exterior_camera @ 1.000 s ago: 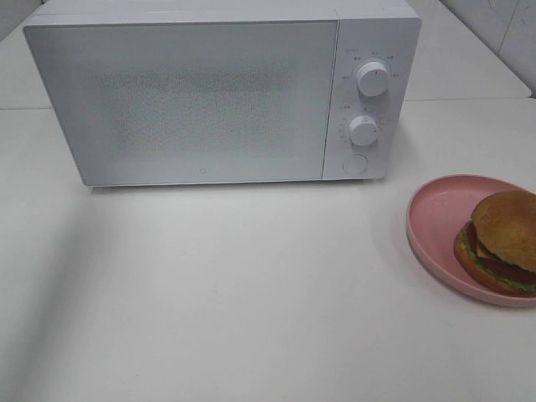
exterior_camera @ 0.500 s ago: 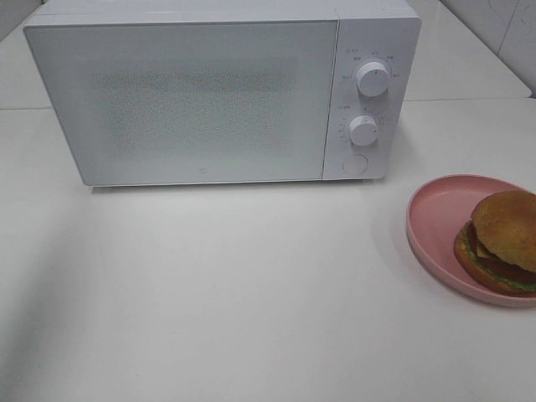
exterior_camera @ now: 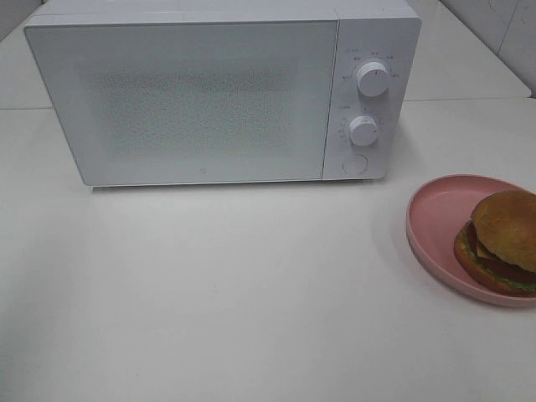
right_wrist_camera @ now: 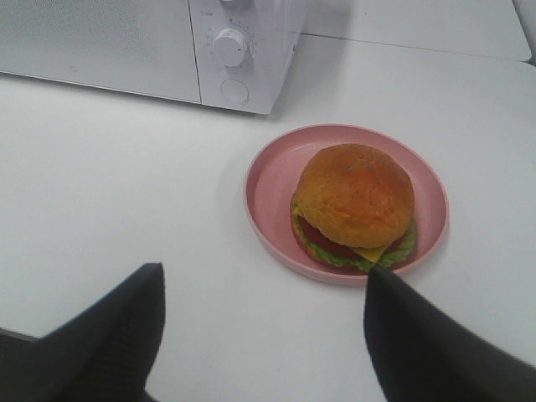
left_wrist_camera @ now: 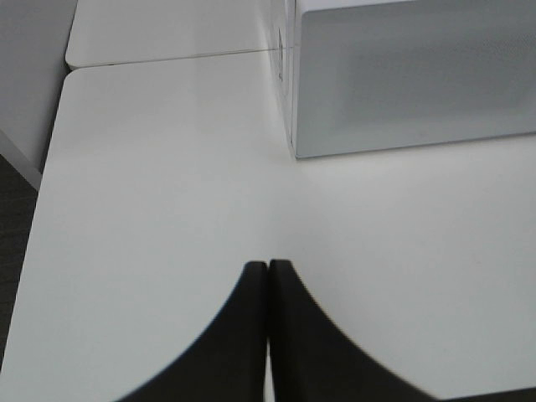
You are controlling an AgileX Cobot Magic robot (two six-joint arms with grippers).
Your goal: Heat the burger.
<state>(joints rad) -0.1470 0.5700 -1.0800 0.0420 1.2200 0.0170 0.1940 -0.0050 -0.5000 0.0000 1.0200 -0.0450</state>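
White desk point(exterior_camera: 251, 285), closed white microwave point(exterior_camera: 193, 100) at upper left. Golden-bun burger point(exterior_camera: 502, 240) sits on round pink plate point(exterior_camera: 435, 213), right edge. Left pincer point(left_wrist_camera: 267, 276) together; right pincer point(right_wrist_camera: 264, 289) apart. Task judged finished; nothing needed next.

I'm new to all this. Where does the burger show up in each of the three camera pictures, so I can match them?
Exterior high: the burger sits at the right edge, on the pink plate.
Left wrist: not in it; only the table and the microwave show.
Right wrist: the burger is near the middle, on the pink plate.
Shared landmark: the white microwave, seen in all three.
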